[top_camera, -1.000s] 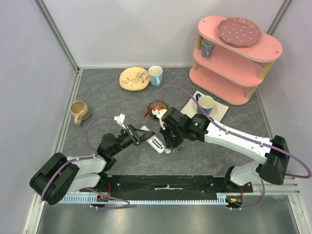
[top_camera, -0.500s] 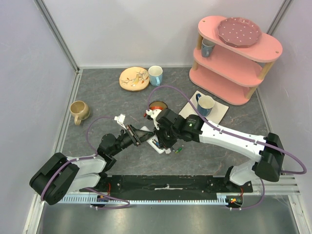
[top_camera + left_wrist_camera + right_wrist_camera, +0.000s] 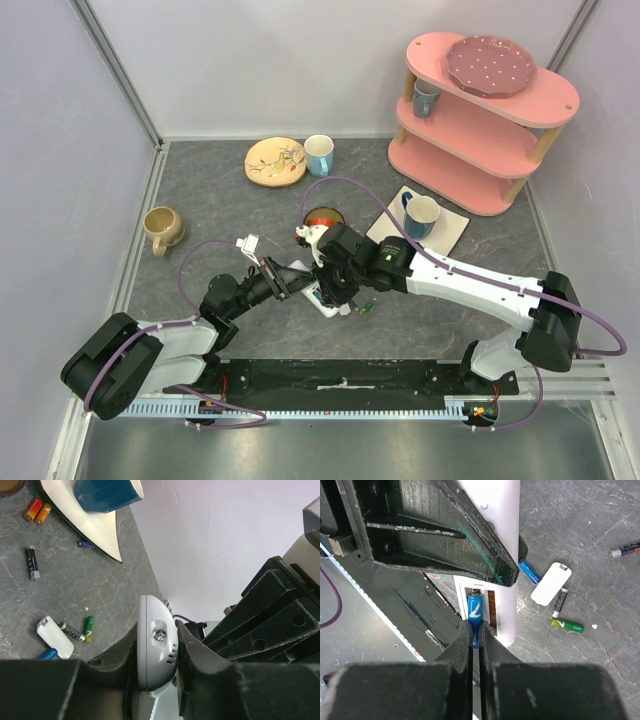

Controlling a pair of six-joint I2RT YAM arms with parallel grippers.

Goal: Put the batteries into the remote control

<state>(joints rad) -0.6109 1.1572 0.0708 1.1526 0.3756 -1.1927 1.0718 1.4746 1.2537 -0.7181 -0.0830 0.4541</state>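
Note:
My left gripper (image 3: 292,277) is shut on the white remote control (image 3: 323,300) and holds it by its rounded end (image 3: 156,650) well above the table. My right gripper (image 3: 476,631) is shut on a blue battery (image 3: 475,611), whose front end lies in the left slot of the remote's open compartment (image 3: 492,600). In the top view the right gripper (image 3: 334,293) sits directly over the remote. Loose batteries lie beside the remote: blue (image 3: 529,572), dark grey (image 3: 560,600) and green (image 3: 567,625). The white cover piece (image 3: 550,583) lies among them.
More batteries lie farther off: a black one (image 3: 32,562) and two orange ones (image 3: 37,510). A blue mug (image 3: 421,213) stands on a white mat (image 3: 452,231). A small bowl (image 3: 322,217), plate (image 3: 275,161), mugs (image 3: 319,155) (image 3: 162,229) and a pink shelf (image 3: 480,120) stand behind.
My right gripper has moved slightly left onto the remote, carrying the blue battery into the compartment. The left arm has held still.

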